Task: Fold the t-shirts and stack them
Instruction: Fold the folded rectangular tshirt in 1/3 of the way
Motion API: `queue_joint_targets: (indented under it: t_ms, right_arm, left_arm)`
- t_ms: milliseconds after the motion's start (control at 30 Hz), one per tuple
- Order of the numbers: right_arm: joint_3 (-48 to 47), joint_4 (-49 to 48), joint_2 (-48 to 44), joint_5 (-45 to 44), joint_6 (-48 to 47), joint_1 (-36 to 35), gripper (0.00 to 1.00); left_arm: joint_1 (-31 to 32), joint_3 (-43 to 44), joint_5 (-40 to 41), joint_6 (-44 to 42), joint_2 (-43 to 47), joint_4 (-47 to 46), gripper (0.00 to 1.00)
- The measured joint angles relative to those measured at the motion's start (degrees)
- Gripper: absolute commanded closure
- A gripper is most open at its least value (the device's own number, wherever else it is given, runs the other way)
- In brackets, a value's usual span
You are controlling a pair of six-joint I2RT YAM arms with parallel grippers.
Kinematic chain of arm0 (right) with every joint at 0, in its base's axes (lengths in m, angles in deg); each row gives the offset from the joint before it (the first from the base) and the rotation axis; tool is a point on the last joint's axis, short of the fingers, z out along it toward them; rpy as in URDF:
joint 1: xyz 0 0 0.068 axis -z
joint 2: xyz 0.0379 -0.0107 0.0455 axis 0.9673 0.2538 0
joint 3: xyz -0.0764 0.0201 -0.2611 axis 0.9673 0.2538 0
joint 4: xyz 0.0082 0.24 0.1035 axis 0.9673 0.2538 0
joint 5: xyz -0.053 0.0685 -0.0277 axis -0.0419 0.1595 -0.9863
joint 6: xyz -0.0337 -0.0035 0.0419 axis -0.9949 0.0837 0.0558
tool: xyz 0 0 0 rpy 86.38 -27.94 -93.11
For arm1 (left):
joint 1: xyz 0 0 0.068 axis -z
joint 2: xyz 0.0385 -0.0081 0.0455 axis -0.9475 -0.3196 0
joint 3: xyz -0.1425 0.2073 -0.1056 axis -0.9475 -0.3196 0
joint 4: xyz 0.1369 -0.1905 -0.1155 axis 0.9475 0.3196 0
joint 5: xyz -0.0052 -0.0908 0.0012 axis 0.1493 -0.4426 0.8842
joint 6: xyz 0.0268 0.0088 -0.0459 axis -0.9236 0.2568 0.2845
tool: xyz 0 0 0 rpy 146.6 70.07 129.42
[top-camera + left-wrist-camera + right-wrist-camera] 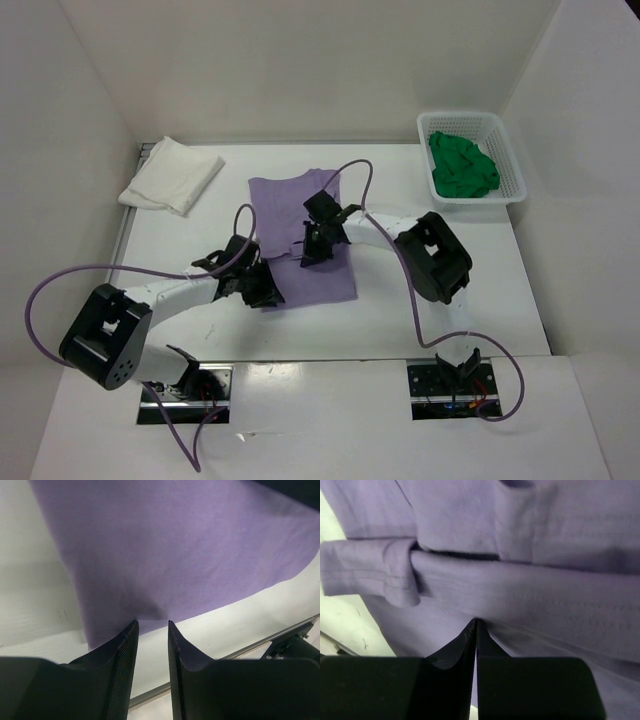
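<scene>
The lilac-purple t-shirt (300, 215) lies spread flat mid-table, its sleeve folded in over the body (520, 595). My left gripper (262, 290) sits at the shirt's near left corner, open, tips (152, 622) right at the hem of the cloth (175, 545), bare table showing between the fingers. My right gripper (318, 250) points down onto the middle of the shirt, shut (476, 621), with creases in the cloth running out from its tips. A white t-shirt (172, 173) lies folded at the back left. The green t-shirt (462, 165) is bunched in the basket.
The white lattice basket (458, 116) stands at the back right corner. White walls close off the table at the back and both sides. A metal strip (280, 637) runs along the table's near edge by the arm bases.
</scene>
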Motion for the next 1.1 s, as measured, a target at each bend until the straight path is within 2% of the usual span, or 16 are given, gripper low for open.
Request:
queue_joint_targets:
  t_ms: [267, 333, 500, 633, 767, 900, 933, 1033, 1100]
  right_arm:
    - [-4.5, -1.1, 2.9, -2.4, -0.2, 0.0, 0.97]
    - [-9.4, -0.8, 5.7, -4.9, -0.3, 0.0, 0.97]
    - [-29.3, 0.6, 15.1, -11.0, -0.7, 0.2, 0.97]
    - [-32.7, 0.6, 12.7, -13.9, -1.6, 0.4, 0.95]
    - [-20.2, -0.9, 1.9, -13.3, -2.0, 0.5, 0.94]
    - [-1.7, -2.2, -10.4, -11.7, -1.4, 0.7, 0.94]
    - [2.8, -1.9, -13.0, -11.1, -1.0, 1.0, 0.94]
    - [15.1, -2.4, -19.6, -9.2, 0.1, 2.4, 0.89]
    - [22.8, -1.6, -24.4, -8.6, 0.8, 4.3, 0.77]
  left_arm:
    - [0.5, -1.5, 1.3, 0.2, -0.5, -1.4, 0.61]
    - [0.5, -1.6, 1.3, 0.2, -0.5, -1.5, 0.61]
    - [0.5, -0.9, 2.3, 0.0, 0.0, 0.3, 0.60]
    - [0.4, 0.3, 4.8, -0.8, 2.7, 4.6, 0.59]
    - [-1.7, 0.7, 5.8, -1.4, 7.2, 6.6, 0.57]
    - [-4.3, -0.4, 6.1, -1.3, 9.4, 7.0, 0.57]
    - [-5.0, -1.4, 6.0, -1.1, 9.7, 7.0, 0.55]
    - [-5.7, -3.9, 5.6, -0.6, 9.9, 7.4, 0.53]
    - [-5.7, -5.1, 4.8, 0.2, 9.8, 7.8, 0.53]
